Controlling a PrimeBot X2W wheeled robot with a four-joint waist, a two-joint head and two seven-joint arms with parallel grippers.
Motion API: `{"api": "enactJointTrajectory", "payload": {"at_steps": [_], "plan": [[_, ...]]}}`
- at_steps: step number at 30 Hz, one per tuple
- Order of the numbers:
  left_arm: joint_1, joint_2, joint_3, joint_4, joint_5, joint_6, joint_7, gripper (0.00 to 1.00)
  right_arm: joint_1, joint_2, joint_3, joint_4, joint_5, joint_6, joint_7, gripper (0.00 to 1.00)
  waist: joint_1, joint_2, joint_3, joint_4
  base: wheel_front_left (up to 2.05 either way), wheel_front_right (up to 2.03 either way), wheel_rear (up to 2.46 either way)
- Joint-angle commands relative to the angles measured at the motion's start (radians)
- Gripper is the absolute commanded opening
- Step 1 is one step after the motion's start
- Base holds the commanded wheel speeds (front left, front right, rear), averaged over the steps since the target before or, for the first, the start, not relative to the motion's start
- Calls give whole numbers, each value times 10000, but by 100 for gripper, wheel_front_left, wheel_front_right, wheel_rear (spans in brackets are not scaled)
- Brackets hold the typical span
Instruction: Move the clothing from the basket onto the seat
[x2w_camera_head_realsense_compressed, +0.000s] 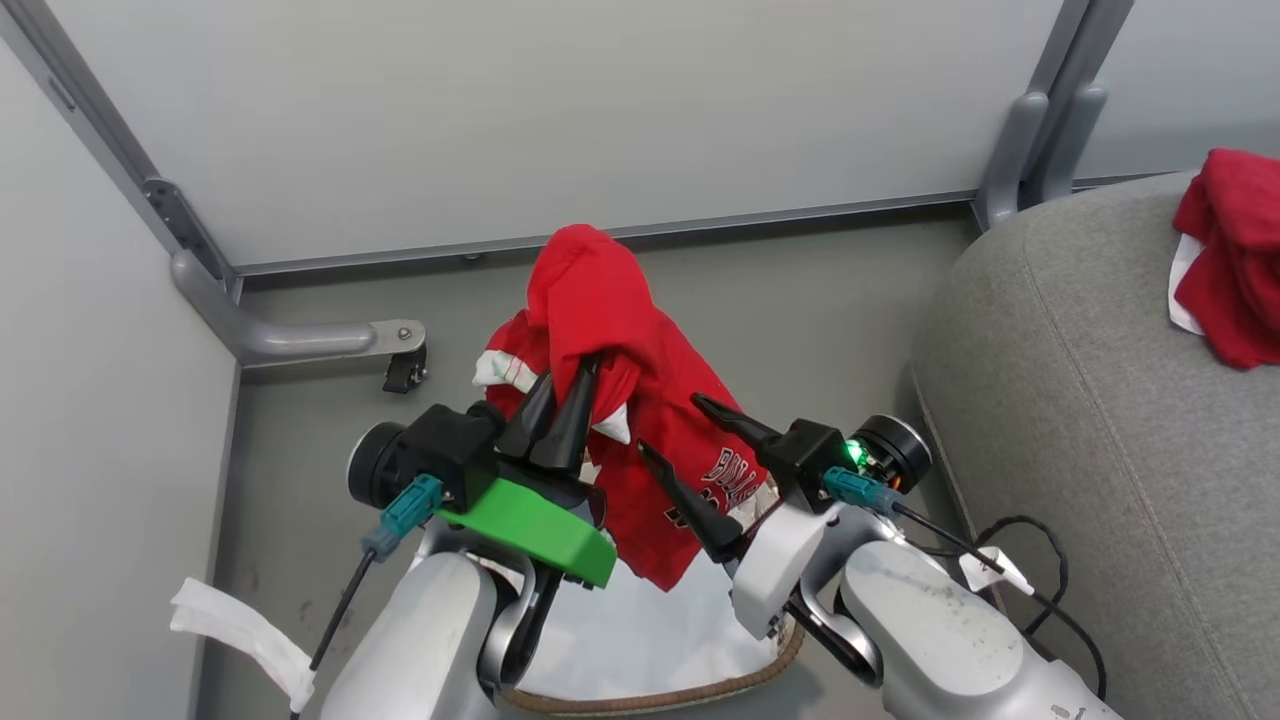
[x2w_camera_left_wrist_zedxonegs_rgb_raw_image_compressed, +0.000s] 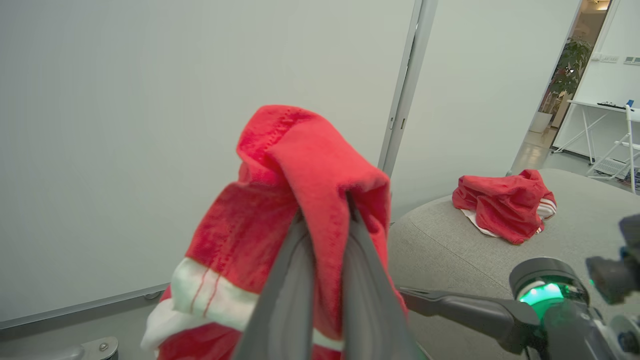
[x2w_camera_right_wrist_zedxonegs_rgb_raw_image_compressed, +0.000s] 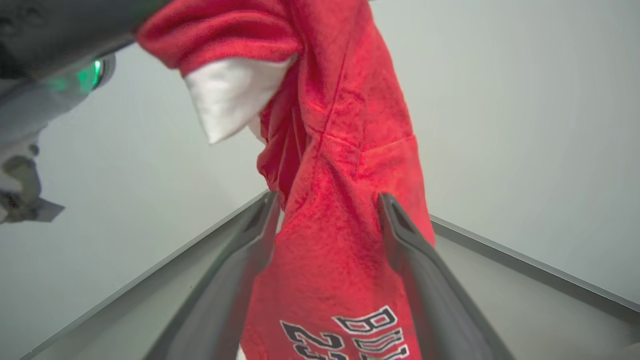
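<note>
L end effector (x2w_camera_head_realsense_compressed: 570, 372) clenched on red garment (x2w_camera_head_realsense_compressed: 600, 290), held mid-frame above basket (x2w_camera_head_realsense_compressed: 700, 688), prob. so hem clears rim. R end effector (x2w_camera_head_realsense_compressed: 668, 423) released, straddling cloth w/o gripping. Seat (x2w_camera_head_realsense_compressed: 1050, 400) at frame right.

Jersey held up over basket, left arm.
Left gripper (x2w_camera_head_realsense_compressed: 572, 372) pinched tight on a fold of the red jersey (x2w_camera_head_realsense_compressed: 600, 290). Cloth peaks above the fingertips and drapes down over the basket (x2w_camera_head_realsense_compressed: 700, 688), whose brown rim and white liner (x2w_camera_head_realsense_compressed: 620, 640) show below. Right gripper (x2w_camera_head_realsense_compressed: 672, 425) spread wide, fingers lying across the jersey's lower part beside dark lettering; contact unclear. Grey sofa (x2w_camera_head_realsense_compressed: 1060, 420) at right, second red garment (x2w_camera_head_realsense_compressed: 1235, 260) lying on it, well apart from the jersey.
</note>
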Motion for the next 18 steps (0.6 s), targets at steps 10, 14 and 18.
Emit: {"api": "enactJointTrajectory", "payload": {"at_steps": [10, 14, 18], "plan": [[-500, 22, -718, -321, -428, -31, -7, 0, -422, -42, 71, 1249, -24, -14, -1, 100, 0, -1, 299, 688, 0, 0, 0], [-575, 22, -957, -421, -535, -31, -7, 0, -557, -42, 90, 1475, 57, -14, -1, 100, 0, -1, 366, 881, 0, 0, 0], [-650, 20, -1093, -460, -616, -23, -7, 0, -642, -43, 226, 1746, 192, -14, -1, 0, 0, -1, 424, 1021, 0, 0, 0]]}}
